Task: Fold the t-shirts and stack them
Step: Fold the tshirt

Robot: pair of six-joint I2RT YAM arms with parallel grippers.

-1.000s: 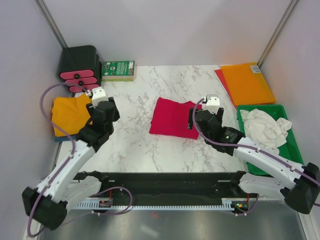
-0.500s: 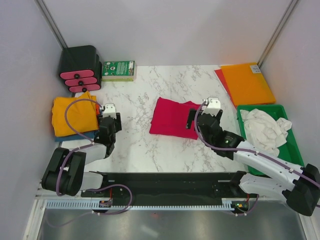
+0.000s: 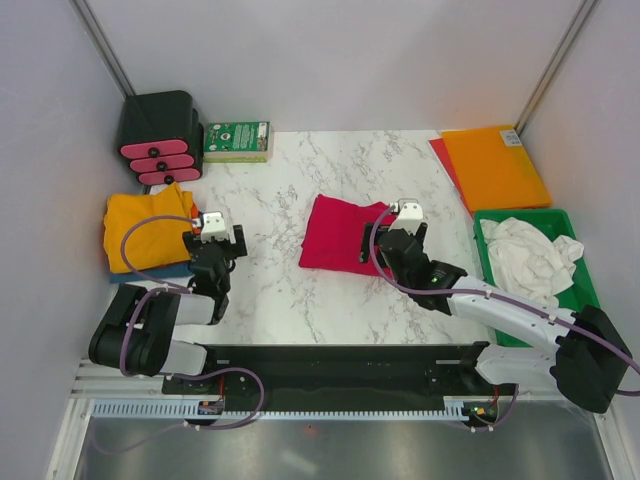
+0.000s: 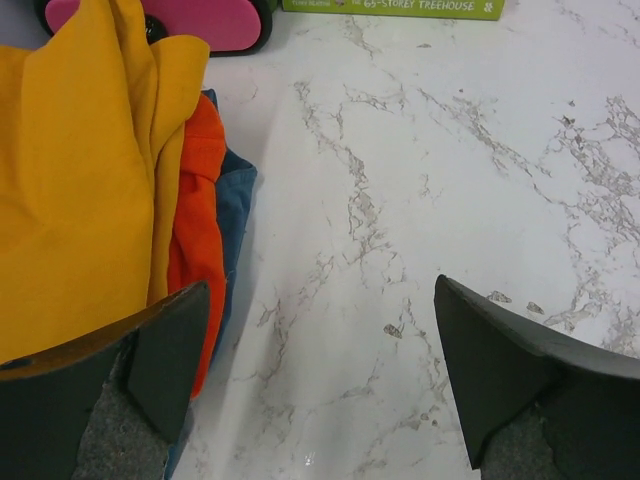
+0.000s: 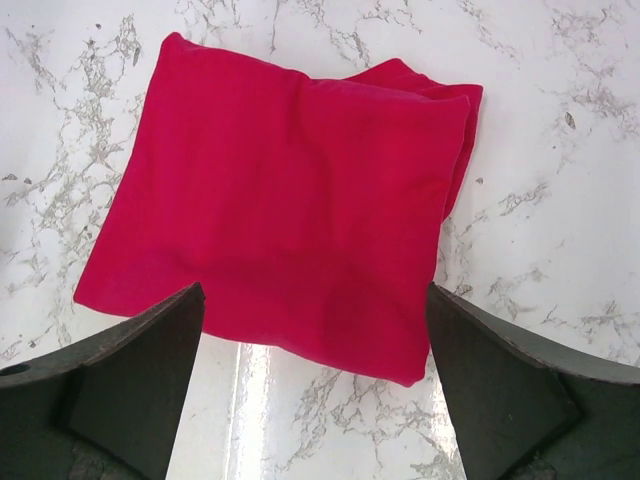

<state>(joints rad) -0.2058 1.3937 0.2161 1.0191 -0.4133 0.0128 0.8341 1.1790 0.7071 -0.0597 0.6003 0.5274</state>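
Observation:
A folded crimson-red t-shirt [image 3: 338, 236] lies mid-table and fills the right wrist view [image 5: 290, 210]. My right gripper [image 3: 390, 238] hangs open and empty over its near right edge [image 5: 314, 300]. A golden-yellow t-shirt [image 3: 145, 232] tops a stack at the left, over an orange-red layer [image 4: 195, 220] and a blue one [image 4: 236, 195]. My left gripper [image 3: 215, 242] is open and empty just right of that stack, above bare marble [image 4: 320, 300]. A crumpled white t-shirt [image 3: 528, 255] lies in the green tray [image 3: 580, 290].
A black box with pink fronts [image 3: 160, 135] and a green book [image 3: 237, 140] stand at the back left. An orange plastic sheet [image 3: 495, 165] lies at the back right. Grey walls close in the left and right sides.
My left arm has stayed beside the yellow stack and come down lower. My right gripper has shifted left and nearer over the red shirt's edge.

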